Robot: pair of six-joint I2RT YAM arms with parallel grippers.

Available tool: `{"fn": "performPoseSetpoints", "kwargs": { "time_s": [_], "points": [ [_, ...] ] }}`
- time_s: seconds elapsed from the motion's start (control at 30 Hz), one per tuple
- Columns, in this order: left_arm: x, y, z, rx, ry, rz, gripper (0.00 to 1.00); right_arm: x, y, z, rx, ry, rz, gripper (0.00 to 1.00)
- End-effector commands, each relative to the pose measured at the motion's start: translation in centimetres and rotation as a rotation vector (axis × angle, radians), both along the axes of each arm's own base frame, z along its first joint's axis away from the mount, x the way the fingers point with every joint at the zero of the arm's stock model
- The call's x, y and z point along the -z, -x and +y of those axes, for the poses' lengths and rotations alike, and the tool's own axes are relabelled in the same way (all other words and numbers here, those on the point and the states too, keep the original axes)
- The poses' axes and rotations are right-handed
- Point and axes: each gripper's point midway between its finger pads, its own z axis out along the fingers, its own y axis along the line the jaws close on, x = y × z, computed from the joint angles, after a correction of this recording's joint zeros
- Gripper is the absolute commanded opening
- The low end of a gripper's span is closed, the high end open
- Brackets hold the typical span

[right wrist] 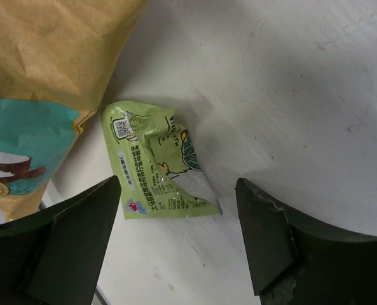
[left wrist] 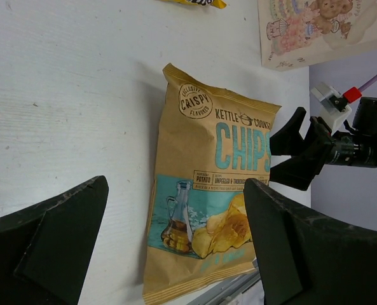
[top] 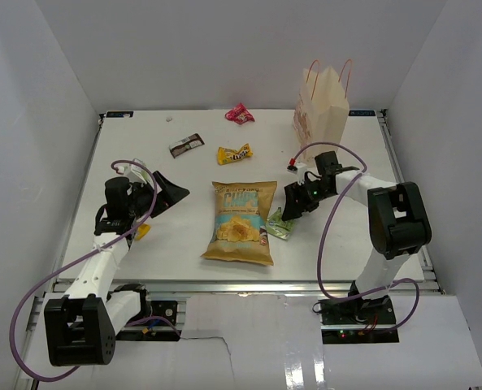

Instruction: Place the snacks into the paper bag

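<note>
While the paper bag [top: 322, 110] stood far right, the green packet [top: 279, 223] lay just right of the chips bag [top: 241, 222], beneath the right gripper [top: 293, 199]. From the left wrist, the left gripper [left wrist: 175, 183] gaped empty. From the right wrist, spread jaws straddled the light, crinkly packet without touching it; its creased middle seemed the best hold.

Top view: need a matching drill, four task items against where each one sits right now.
Items
1. chips bag
2. green packet
3. pink-red packet
4. paper bag

Places
a. standing upright at the far right of the table
b. lying flat mid-table, between the two arms
c. near the far edge, left of the paper bag
d. close beside the chips bag's right edge

Pairs: 1-b, 2-d, 3-c, 4-a
</note>
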Motion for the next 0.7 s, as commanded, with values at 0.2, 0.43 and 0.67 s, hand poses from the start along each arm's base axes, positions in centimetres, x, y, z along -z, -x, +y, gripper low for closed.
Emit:
{"fn": "performPoseSetpoints", "kwargs": {
  "time_s": [0.2, 0.43, 0.67],
  "points": [
    [-0.8, 0.2, -0.5, 0.024, 0.022, -0.029, 0.98, 2.4, -0.5, 0.1, -0.023, 0.086, -0.036, 0.52],
    [-1.0, 0.3, -0.7, 0.034, 0.034, -0.034, 0.98, 1.6, 0.5, -0.5, -0.068, 0.083, -0.089, 0.19],
    [-1.0, 0.7, -2.3, 0.089, 0.051, -0.027, 0.98, -6.4, -3.5, -3.8, -0.023, -0.003, -0.360, 0.10]
  ]
}}
